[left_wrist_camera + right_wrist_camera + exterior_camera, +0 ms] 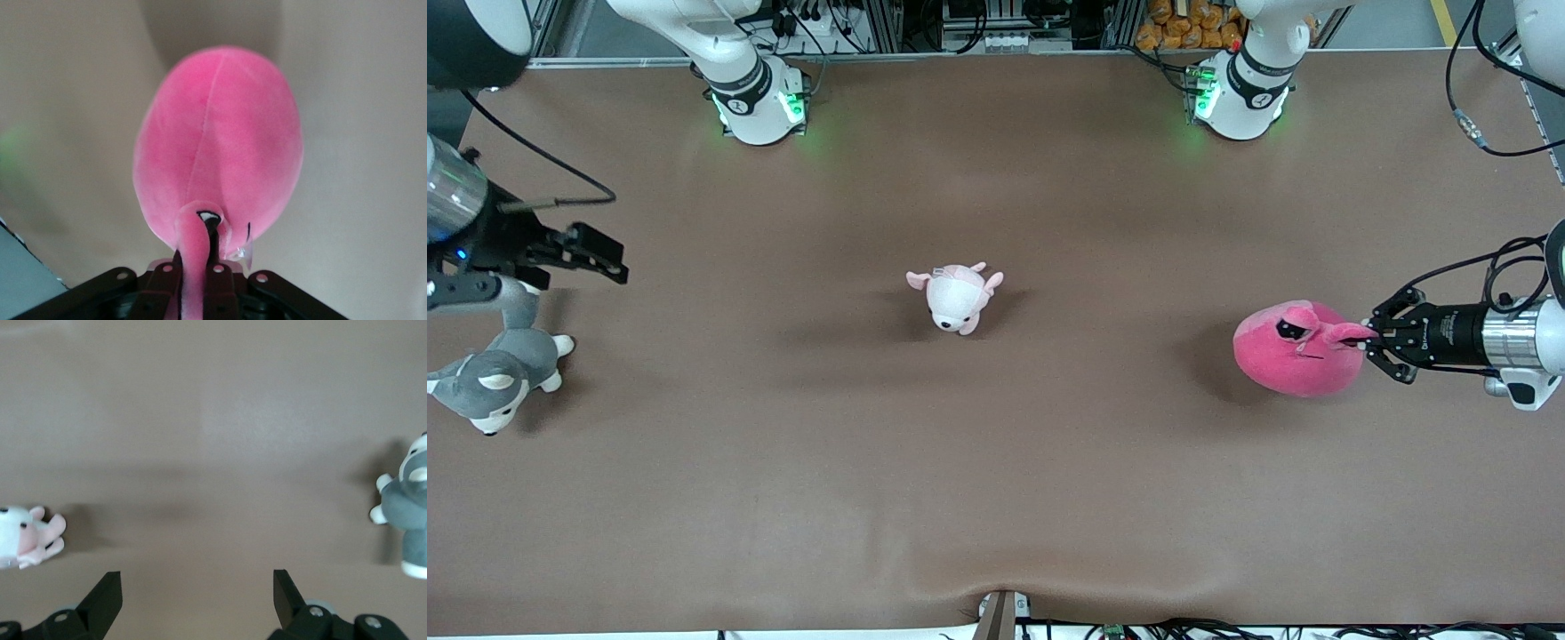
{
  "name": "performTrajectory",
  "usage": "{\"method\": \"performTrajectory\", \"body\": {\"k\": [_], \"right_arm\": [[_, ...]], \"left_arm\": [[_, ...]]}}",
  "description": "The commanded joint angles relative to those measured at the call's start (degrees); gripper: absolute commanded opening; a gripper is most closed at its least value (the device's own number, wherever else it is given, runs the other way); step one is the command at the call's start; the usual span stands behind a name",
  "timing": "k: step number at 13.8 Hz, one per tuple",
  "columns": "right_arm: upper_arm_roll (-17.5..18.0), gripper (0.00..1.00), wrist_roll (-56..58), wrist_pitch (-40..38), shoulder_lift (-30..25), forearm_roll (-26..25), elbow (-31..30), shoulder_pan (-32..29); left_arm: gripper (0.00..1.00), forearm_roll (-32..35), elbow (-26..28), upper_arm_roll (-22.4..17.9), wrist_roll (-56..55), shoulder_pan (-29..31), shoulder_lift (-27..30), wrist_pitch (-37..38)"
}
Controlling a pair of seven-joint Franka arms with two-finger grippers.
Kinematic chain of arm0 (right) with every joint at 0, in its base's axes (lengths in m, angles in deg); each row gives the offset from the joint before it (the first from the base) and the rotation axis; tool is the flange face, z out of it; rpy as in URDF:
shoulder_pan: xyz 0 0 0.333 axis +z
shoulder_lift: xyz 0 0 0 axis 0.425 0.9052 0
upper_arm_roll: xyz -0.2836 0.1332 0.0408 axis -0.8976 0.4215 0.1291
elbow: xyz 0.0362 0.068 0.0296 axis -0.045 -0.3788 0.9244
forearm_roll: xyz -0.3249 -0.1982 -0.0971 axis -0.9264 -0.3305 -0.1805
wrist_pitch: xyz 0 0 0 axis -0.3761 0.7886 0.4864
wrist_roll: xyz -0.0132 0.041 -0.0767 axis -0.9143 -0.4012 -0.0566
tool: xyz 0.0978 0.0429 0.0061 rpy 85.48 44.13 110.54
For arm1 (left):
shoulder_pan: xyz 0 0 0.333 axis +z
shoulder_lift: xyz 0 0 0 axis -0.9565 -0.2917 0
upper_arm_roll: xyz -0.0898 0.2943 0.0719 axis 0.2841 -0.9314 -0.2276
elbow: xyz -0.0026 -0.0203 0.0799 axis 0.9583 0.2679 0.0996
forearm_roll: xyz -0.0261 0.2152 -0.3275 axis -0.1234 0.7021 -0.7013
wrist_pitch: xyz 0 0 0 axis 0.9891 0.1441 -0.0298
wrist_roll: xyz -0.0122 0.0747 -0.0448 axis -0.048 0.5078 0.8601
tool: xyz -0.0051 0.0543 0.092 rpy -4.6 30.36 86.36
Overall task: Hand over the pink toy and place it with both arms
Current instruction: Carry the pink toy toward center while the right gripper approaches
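1. The brown surface [996, 498] lies bare across the whole strip nearest the front camera.
2. A small pale pink-and-white plush [956, 298] sits alone mid-surface, open room all around it.
3. The pink toy [1294, 351], pinched by the left gripper [1371, 342], fills the left arm's end.
4. The grey husky plush [503, 378] lies at the right arm's end, to one side of the spread right gripper [609, 258].
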Motion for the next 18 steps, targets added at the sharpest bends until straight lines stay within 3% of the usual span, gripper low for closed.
{"method": "performTrajectory", "body": {"k": [1, 5, 7, 11, 15, 18], "right_arm": [[-0.06, 1.0, -10.31, -0.03, 1.28, 1.71, 0.68, 0.08], [-0.06, 1.0, -25.43, 0.23, 4.34, 4.0, 0.68, 1.39], [-0.06, 1.0, -27.4, 1.11, 5.32, 4.7, 0.69, 1.75], [-0.06, 1.0, -28.53, 0.23, 5.67, 11.54, 0.16, 3.85], [-0.15, 1.0, -46.78, 1.02, 7.16, 26.9, 0.33, 4.83], [-0.06, 1.0, -57.86, 1.9, 8.13, 30.98, 0.68, 7.54]], "left_arm": [[0.0, -0.49, -2.87, 6.52, -12.44, -0.52, 1.77, 1.46], [0.0, -0.49, -4.38, 14.6, -19.43, -0.52, 2.21, 1.54], [0.0, -0.4, -6.39, 16.82, -21.09, -1.21, 2.47, 1.11], [0.0, -0.4, -7.28, 17.26, -33.38, -9.29, 2.39, -6.34], [0.0, -0.58, -7.45, 17.79, -44.37, -16.23, 2.04, -16.81], [0.0, -0.32, -7.46, 16.82, -50.53, -22.65, 1.78, -20.78]]}}
